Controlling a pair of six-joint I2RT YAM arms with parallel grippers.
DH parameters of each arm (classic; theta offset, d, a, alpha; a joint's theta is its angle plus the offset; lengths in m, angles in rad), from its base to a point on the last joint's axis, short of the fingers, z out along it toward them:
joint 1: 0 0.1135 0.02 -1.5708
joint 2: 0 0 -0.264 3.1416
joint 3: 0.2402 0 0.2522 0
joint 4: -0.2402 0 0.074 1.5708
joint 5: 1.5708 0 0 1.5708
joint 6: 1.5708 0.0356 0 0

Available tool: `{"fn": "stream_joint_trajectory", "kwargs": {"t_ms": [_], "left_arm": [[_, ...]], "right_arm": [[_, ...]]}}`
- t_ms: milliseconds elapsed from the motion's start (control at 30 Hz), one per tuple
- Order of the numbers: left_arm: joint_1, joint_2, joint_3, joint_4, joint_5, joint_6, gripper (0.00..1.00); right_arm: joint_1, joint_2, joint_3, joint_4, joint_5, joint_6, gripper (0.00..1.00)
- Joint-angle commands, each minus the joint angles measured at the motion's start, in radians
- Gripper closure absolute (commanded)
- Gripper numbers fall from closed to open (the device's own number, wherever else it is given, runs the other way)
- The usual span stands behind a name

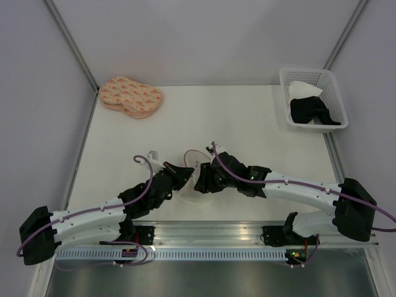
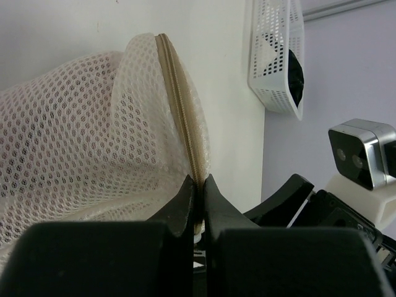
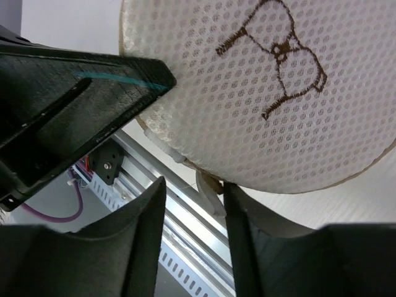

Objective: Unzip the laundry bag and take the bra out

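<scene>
Bag: white honeycomb-mesh laundry bag (image 2: 74,136), round cream face stitched with a dark line drawing, tan zipper (image 2: 182,105) along its edge.
Setting: smooth white table (image 1: 247,124), pale grey walls; the bag sits front and centre between both arms.
Left gripper (image 2: 199,185): pressed together, pinching the zipper seam.
Right gripper (image 3: 195,204): fingers spread below the bag's rim.

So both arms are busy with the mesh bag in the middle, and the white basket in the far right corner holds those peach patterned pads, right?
Not quite. The basket holds a black garment and something white; the peach pads lie on the table, far left. The top view shows it. The rest is right.
</scene>
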Motion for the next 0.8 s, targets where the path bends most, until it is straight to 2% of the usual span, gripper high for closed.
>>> {"fn": "stream_joint_trajectory", "kwargs": {"t_ms": [0,300,567,767], "left_arm": [[-0.001,0.011,0.031,0.042,0.032,-0.036,0.98],[0.001,0.031,0.037,0.065,0.035,-0.038,0.98],[0.001,0.006,0.033,0.06,0.027,-0.03,0.98],[0.001,-0.052,0.021,0.028,0.006,-0.004,0.98]], "right_arm": [[0.004,-0.032,0.035,0.101,-0.003,-0.009,0.55],[0.006,-0.035,0.032,0.072,-0.003,-0.015,0.68],[0.004,-0.009,0.038,0.011,0.015,-0.014,0.99],[0.006,-0.024,0.06,-0.145,0.11,-0.031,1.0]]}}
